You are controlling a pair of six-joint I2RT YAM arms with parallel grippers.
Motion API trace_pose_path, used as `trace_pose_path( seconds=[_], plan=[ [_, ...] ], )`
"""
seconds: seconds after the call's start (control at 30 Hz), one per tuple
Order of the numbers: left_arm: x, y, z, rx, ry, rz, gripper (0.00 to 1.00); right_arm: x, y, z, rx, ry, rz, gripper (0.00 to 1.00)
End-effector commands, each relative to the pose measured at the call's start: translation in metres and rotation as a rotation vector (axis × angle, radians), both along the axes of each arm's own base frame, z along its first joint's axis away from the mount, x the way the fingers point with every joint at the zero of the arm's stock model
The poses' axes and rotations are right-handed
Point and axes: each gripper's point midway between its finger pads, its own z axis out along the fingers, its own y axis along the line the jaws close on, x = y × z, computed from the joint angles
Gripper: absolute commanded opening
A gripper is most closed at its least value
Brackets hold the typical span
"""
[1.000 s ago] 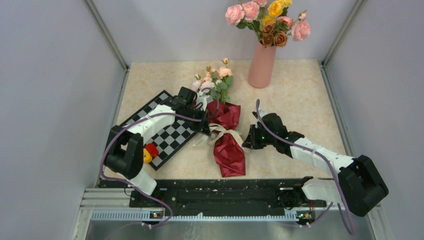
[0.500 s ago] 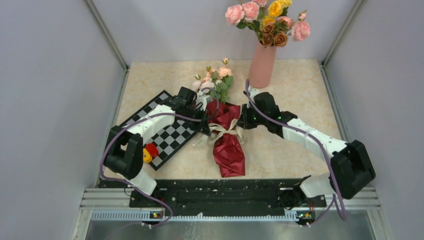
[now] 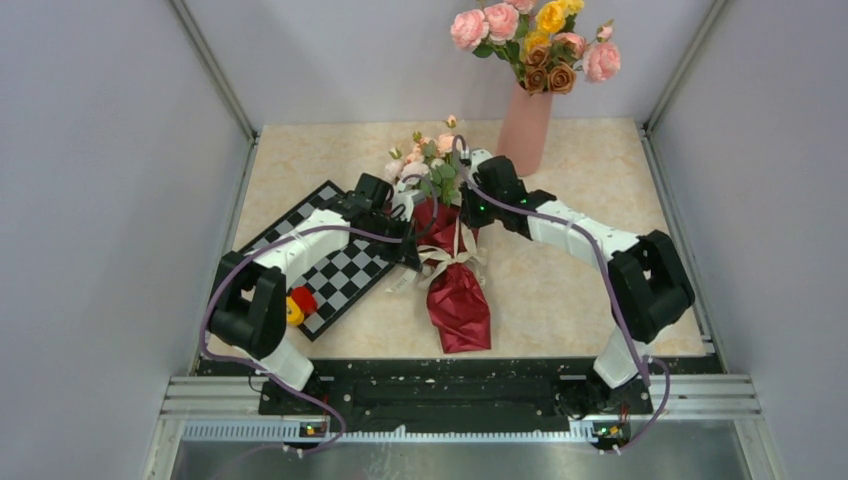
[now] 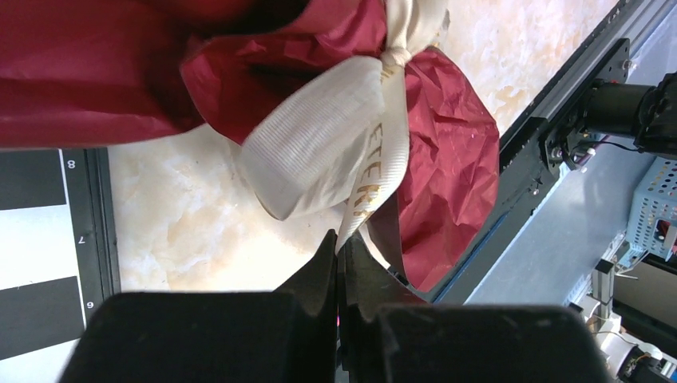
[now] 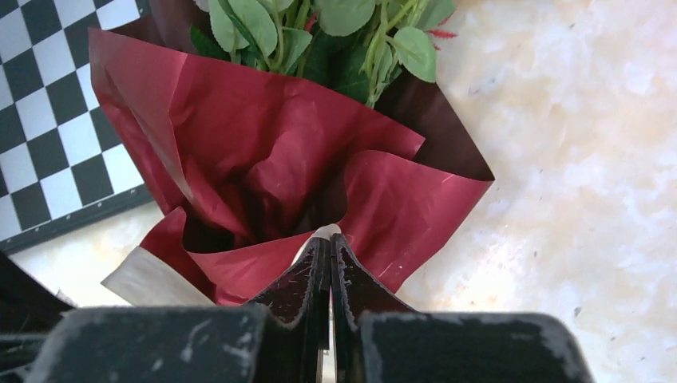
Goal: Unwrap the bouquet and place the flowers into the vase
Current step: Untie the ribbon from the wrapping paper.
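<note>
The bouquet lies in dark red paper mid-table, its flowers pointing to the back. A cream ribbon is tied round its waist. My left gripper sits at the bouquet's left, shut on one ribbon tail, seen close in the left wrist view. My right gripper is at the paper's upper right edge, shut on a cream ribbon end that runs taut from the knot. The salmon-pink vase stands behind it.
Larger pink, yellow and brown roses fill the vase. A chessboard lies left of the bouquet, with a red and yellow toy at its near corner. Grey walls enclose the table; a black rail runs along the near edge.
My right gripper closed and swung from beside the bouquet's lower right up to its top by the leaves, drawing a ribbon strand with it. The left arm held still.
</note>
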Motion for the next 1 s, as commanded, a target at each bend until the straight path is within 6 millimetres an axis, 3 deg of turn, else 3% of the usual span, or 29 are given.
trace_pose_path(
  seconds=[0.0,0.2,0.23,0.4,0.5,0.73,0.97],
  plan=[
    [0.006,-0.005,0.021,-0.056,-0.062,-0.006,0.00,0.035,0.014,0.035,0.013,-0.142,-0.008,0.00],
    [0.007,-0.005,0.021,-0.062,-0.059,-0.005,0.00,0.056,0.021,0.046,0.012,-0.182,-0.032,0.04],
    [0.007,-0.005,0.020,-0.059,-0.060,-0.005,0.00,0.057,0.023,0.048,0.013,-0.184,-0.030,0.09],
    [0.009,0.000,0.019,-0.040,-0.066,0.003,0.00,0.056,0.020,0.056,0.018,-0.187,-0.036,0.52],
    [0.013,0.004,0.020,-0.030,-0.079,0.017,0.00,0.050,0.011,0.065,0.029,-0.185,-0.050,0.66],
    [0.016,0.009,0.021,-0.021,-0.095,0.032,0.00,0.014,-0.022,0.087,0.142,-0.154,-0.057,0.78],
    [0.017,0.009,0.023,-0.025,-0.094,0.037,0.00,-0.039,-0.056,0.062,0.207,-0.039,-0.068,0.78]
  ],
)
